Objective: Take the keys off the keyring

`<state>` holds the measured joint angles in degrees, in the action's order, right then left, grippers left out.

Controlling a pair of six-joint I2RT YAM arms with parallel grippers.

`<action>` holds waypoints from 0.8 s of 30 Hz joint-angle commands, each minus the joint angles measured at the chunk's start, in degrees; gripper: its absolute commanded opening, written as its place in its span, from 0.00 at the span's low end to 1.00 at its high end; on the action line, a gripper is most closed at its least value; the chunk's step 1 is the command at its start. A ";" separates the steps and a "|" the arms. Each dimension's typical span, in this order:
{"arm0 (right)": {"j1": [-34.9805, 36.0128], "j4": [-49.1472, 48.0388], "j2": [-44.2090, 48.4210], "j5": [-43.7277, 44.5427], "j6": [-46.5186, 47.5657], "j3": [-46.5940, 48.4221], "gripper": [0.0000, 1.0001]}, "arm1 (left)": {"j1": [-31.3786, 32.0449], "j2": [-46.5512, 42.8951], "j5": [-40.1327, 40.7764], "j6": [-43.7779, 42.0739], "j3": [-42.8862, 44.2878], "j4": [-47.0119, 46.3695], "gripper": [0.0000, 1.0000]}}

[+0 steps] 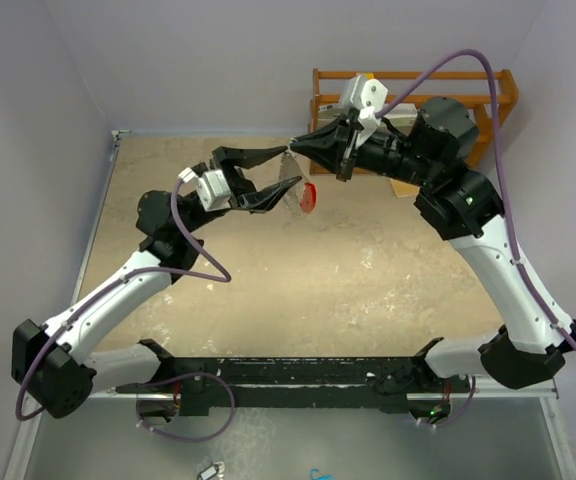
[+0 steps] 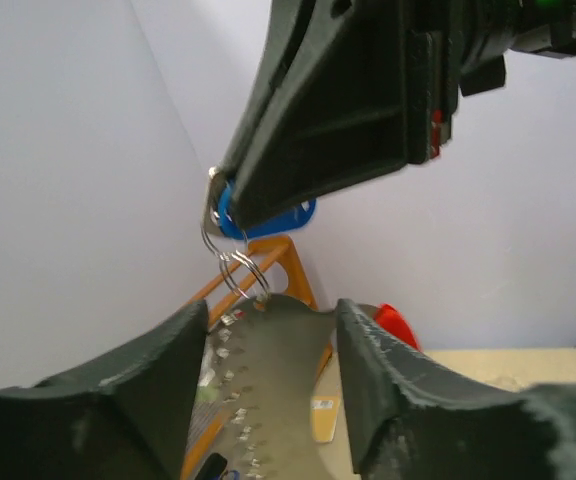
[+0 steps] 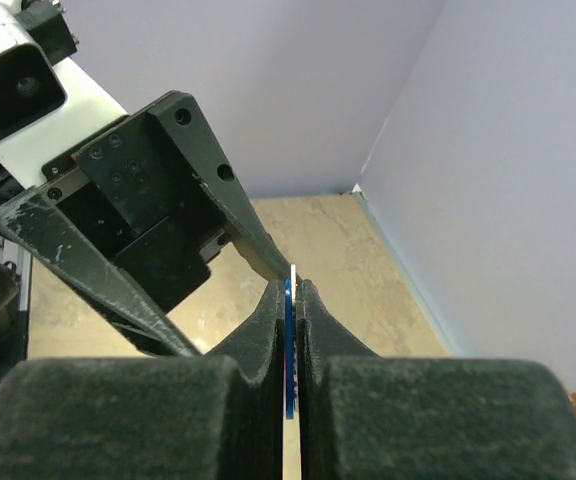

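The left gripper (image 2: 271,310) shows its two dark fingers spread at 7 and 5 o'clock, with a large toothed grey plate showing between them. Toward 12 o'clock, the keyring (image 2: 236,268) links it to a blue-headed key (image 2: 286,220), which is pinched in the tip of the right gripper (image 2: 233,203) reaching in from 1 o'clock. A red fob (image 2: 398,325) peeks out at 4 o'clock of the rings.

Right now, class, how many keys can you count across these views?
1. A blue-headed key is pinched in the right fingers; a grey toothed plate, not a key, shows in the gap between the left fingers. Others may be hidden.
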<state>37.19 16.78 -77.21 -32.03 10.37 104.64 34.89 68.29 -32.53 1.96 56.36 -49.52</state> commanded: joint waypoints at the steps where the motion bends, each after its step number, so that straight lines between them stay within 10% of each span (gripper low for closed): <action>1: 0.53 -8.01 3.80 -0.05 0.81 0.70 0.00 | -0.03 -6.34 -4.75 -6.77 1.37 12.20 0.55; 8: 0.58 -7.88 4.75 -2.85 1.31 -0.60 0.00 | -0.06 -16.24 7.10 -16.64 1.20 21.13 0.58; 15: 0.59 -7.17 7.98 -10.60 4.81 -4.01 0.00 | -0.02 -14.62 20.51 -11.85 3.68 18.32 0.40; 24: 0.52 -6.37 9.94 -18.11 6.22 -5.47 0.00 | -0.03 -8.14 17.47 -7.03 8.87 21.72 0.39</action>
<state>37.50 13.43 -69.54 -44.84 15.16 99.57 34.89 59.22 -14.44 -7.60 62.28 -28.75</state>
